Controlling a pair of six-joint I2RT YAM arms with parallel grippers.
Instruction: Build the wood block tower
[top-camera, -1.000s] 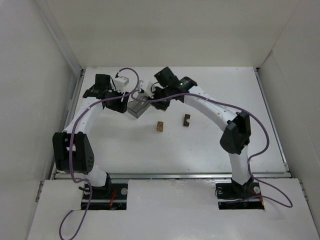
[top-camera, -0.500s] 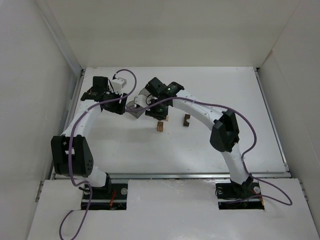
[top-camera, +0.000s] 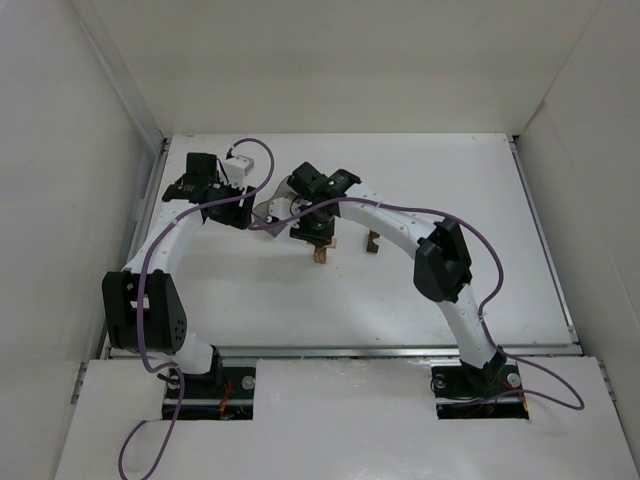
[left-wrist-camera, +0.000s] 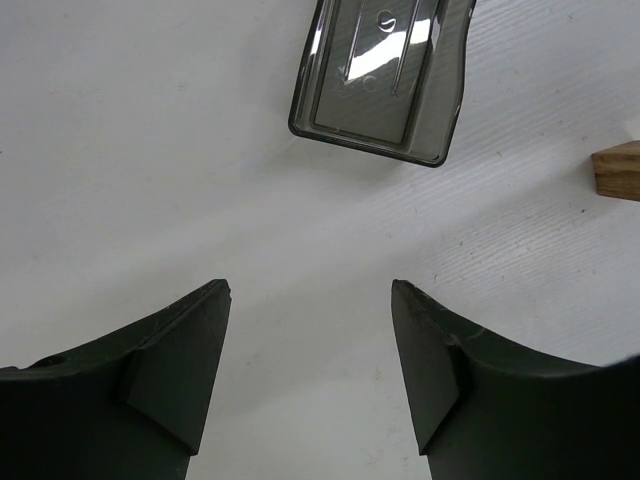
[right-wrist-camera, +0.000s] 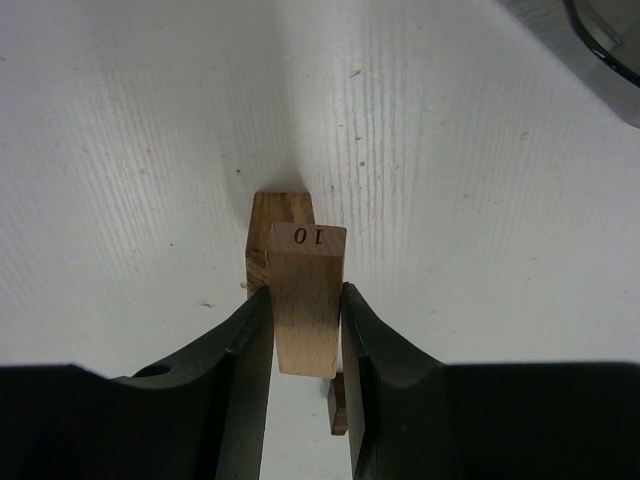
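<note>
My right gripper (right-wrist-camera: 305, 290) is shut on a light tan wooden block (right-wrist-camera: 305, 310) marked "10" and holds it flat just above a single brown block on the white table. A dark piece of another block (right-wrist-camera: 337, 405) shows under the held block. In the top view the right gripper (top-camera: 314, 232) hangs right over the brown block. My left gripper (left-wrist-camera: 310, 300) is open and empty, above bare table, left of the brown block.
A translucent grey plastic bin (left-wrist-camera: 385, 75) lies just ahead of the left gripper, between the two grippers in the top view (top-camera: 268, 210). A single dark block lies right of the brown block. A tan block end (left-wrist-camera: 615, 172) shows at the left wrist view's right edge.
My right gripper has come down and now sits over the brown block. The left arm has hardly moved.
</note>
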